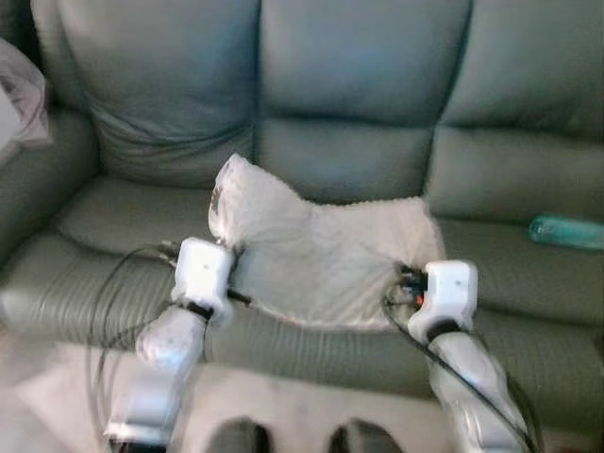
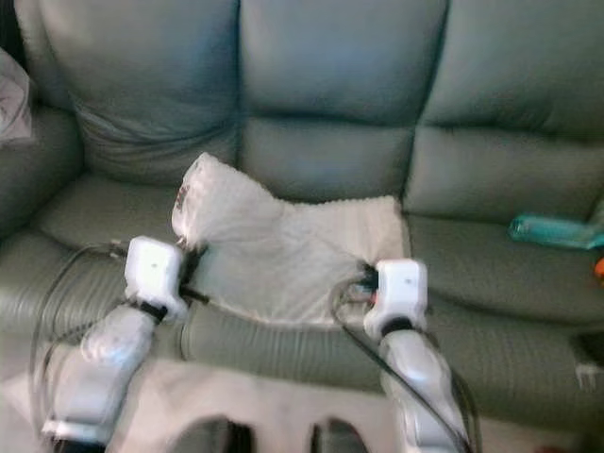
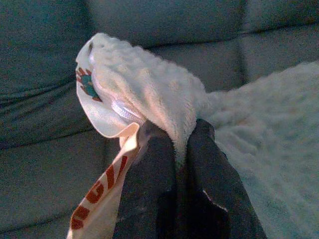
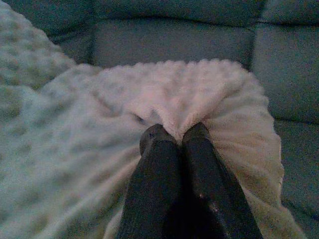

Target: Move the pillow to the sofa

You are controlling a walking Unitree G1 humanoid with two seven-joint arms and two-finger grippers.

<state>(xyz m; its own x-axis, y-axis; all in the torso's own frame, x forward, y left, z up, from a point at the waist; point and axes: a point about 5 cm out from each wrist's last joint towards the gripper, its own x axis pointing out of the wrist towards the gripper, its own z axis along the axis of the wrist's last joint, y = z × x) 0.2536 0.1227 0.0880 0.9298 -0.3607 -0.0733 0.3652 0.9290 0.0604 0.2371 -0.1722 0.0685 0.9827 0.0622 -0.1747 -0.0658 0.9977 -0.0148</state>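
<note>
**Both hands hold the pillow up in front of the sofa**

Nearest, at the bottom edge of the head views, two dark rounded shapes [image 1: 297, 439] are cut off and blurred; what they are I cannot tell. They are over a pale floor [image 1: 57, 396]. Loose black cables [image 1: 109, 311] hang in loops beside the left arm, and one more cable runs down along the right arm.

The left hand [image 3: 182, 142] has its two black fingers pressed together on a fold of the white pillow [image 1: 321, 255], at the pillow's left near side. In the left wrist view the fluffy cloth is squeezed between the fingers, and a smooth label [image 3: 97, 196] with red letters hangs beside them; the letters are cut off and cannot be read. A small teal and red print is on the raised corner, too small to make out.

The right hand [image 4: 174, 134] also pinches the pillow, at its right near edge, with the bumpy cloth gathered between the fingertips.

The pillow hangs limp from both hands, in front of and above the seat of the grey-green sofa [image 1: 359, 75], about in the middle, its left corner lifted up toward the backrest.

Farther right on the seat lies a teal bottle [image 1: 566, 230], blurred and partly cut off by the frame. At the far left, on the armrest, a pale cloth [image 1: 24, 94] shows only in part.
</note>
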